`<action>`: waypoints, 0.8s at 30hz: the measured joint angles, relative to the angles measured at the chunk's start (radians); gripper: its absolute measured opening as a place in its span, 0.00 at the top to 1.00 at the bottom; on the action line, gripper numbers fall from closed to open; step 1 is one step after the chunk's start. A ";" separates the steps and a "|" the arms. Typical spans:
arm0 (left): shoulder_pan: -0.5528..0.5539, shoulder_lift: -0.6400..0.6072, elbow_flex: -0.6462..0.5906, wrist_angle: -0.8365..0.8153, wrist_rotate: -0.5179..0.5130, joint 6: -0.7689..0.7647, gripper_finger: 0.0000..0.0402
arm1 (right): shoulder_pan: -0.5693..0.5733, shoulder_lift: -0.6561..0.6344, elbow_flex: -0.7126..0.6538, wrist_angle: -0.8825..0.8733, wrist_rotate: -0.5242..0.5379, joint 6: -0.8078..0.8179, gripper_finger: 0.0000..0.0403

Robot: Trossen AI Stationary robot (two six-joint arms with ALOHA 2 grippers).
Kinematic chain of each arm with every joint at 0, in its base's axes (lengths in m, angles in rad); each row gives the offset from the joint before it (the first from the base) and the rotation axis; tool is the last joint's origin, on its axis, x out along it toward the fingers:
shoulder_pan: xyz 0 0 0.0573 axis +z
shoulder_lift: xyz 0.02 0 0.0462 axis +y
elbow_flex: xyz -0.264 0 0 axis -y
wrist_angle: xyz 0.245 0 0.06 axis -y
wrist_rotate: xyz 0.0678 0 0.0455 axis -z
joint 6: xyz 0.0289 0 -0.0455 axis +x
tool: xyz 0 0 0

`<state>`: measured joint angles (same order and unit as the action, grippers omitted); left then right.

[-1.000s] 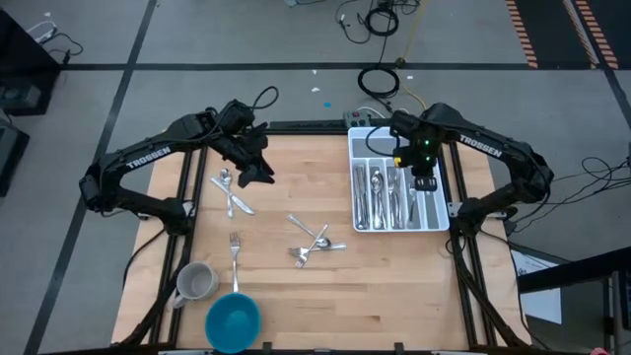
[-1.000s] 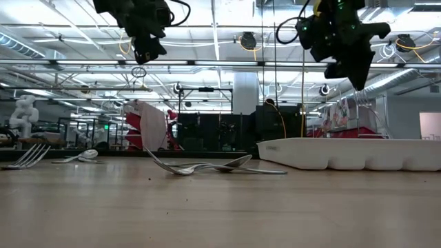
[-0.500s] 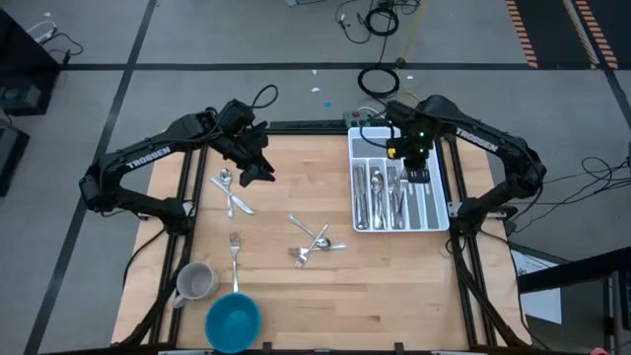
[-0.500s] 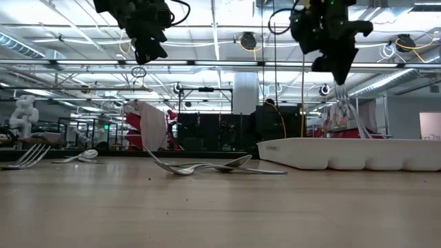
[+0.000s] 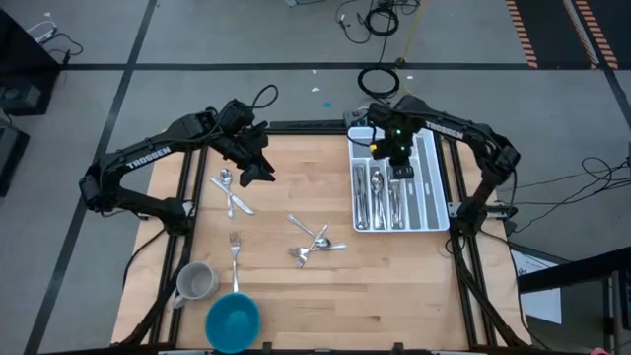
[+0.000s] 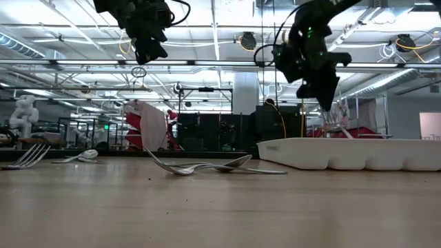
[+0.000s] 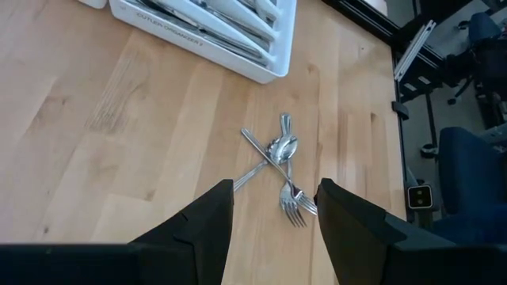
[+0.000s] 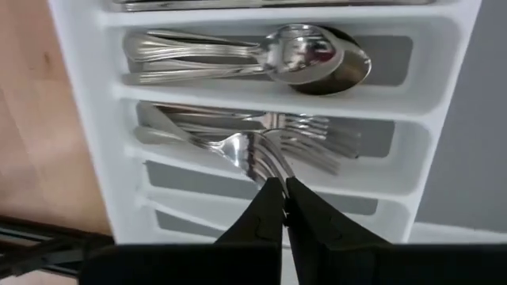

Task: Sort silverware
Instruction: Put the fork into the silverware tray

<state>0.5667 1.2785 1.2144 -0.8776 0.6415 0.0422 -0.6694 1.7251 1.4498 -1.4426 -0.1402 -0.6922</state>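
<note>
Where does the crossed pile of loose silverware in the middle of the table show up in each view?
High view: crossed pile, table centre, left of the white organiser tray.
Low view: pile, centre, left of the tray.
Left wrist view: pile, beyond the fingers, near the tray's corner.
Right wrist view: not in it.
Shared landmark: the tray.

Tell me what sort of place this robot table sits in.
Likely an open industrial lab or workshop, not a kitchen: exposed ceiling pipes and strip lights in the low view, grey floor with black tape lines and loose cables around the wooden table.
</note>
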 joint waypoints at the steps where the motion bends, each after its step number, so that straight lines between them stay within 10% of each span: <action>1: 0.000 0.000 0.000 0.000 0.000 0.000 0.54 | -0.009 0.015 0.000 0.011 0.000 -0.011 1.00; 16: 0.000 0.000 0.000 0.000 0.000 0.000 0.54 | -0.095 0.174 0.000 0.116 -0.016 -0.056 0.99; 24: 0.000 0.000 0.000 0.000 -0.003 0.000 0.54 | -0.095 0.183 0.000 0.131 0.045 -0.050 0.79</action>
<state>0.5663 1.2785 1.2144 -0.8773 0.6380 0.0425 -0.7647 1.9079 1.4494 -1.3117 -0.0950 -0.7420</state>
